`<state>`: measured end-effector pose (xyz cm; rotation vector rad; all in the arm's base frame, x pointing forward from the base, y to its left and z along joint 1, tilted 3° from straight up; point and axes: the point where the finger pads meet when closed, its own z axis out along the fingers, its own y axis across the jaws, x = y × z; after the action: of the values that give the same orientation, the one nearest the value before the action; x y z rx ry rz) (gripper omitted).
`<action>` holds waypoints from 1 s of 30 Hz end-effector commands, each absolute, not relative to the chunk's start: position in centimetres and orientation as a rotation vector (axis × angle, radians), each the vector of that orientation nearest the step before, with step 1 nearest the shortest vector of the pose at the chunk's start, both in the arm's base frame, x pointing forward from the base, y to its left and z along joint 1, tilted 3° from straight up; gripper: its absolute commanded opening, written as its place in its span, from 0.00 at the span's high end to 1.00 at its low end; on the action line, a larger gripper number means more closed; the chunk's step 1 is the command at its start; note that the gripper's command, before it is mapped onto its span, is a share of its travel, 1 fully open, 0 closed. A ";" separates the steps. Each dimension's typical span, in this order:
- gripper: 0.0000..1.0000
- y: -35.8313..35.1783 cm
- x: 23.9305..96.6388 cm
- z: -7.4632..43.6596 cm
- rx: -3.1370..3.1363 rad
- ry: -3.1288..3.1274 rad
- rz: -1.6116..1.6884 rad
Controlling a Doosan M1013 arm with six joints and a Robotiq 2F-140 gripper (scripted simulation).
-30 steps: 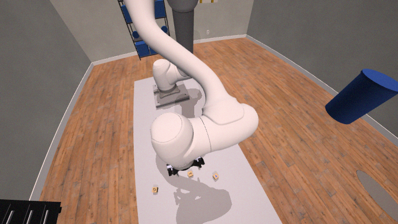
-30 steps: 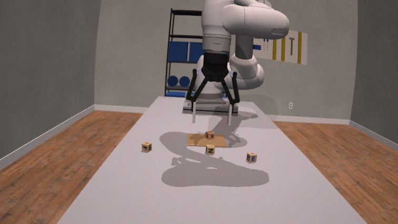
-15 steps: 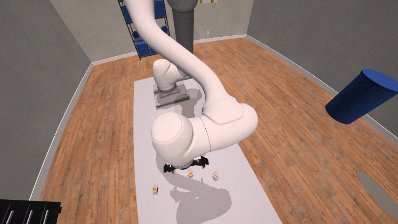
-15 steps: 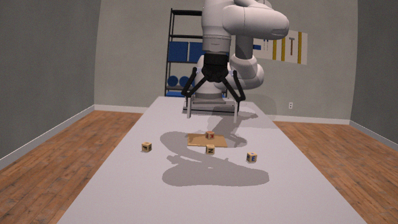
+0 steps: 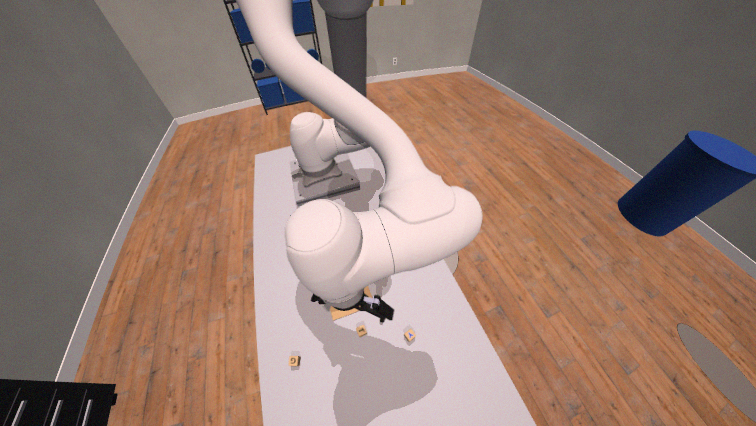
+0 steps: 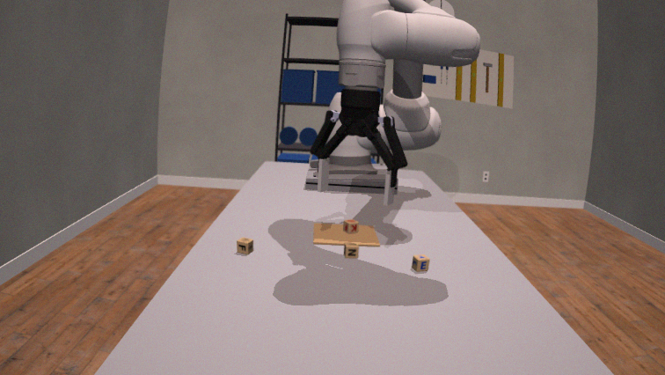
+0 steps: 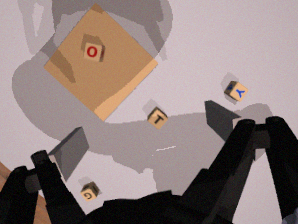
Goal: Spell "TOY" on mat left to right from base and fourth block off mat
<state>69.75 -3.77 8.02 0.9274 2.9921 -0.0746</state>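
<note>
On the grey tabletop (image 6: 195, 297) lies a tan mat (image 6: 325, 237), with one block (image 6: 350, 226) resting on it; from the wrist view its top shows a red O. High above the mat hangs the hand (image 6: 355, 179), fingers spread wide and holding nothing. Just off the mat's near edge, at 6 o'clock, sits a second block (image 6: 351, 251). A third (image 6: 420, 263) lies at 4 o'clock, a fourth (image 6: 244, 246) at 8 o'clock

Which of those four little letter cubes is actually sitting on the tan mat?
Only the cube with the red O on top; it rests on the mat. The other three lie on the bare table.
</note>
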 end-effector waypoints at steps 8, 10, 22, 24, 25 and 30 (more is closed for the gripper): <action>0.00 -3.7 68.0 8.3 1.378 2.797 -0.074; 0.00 -3.6 67.7 8.3 1.452 2.758 -0.073; 0.00 -3.5 65.9 8.3 1.853 2.497 -0.067; 0.00 -3.5 65.6 8.3 1.921 2.444 -0.065; 0.00 -3.5 65.4 8.3 1.952 2.418 -0.064; 0.00 -3.4 64.7 8.3 2.111 2.278 -0.061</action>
<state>65.33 -3.41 8.13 1.9873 2.3999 -0.0623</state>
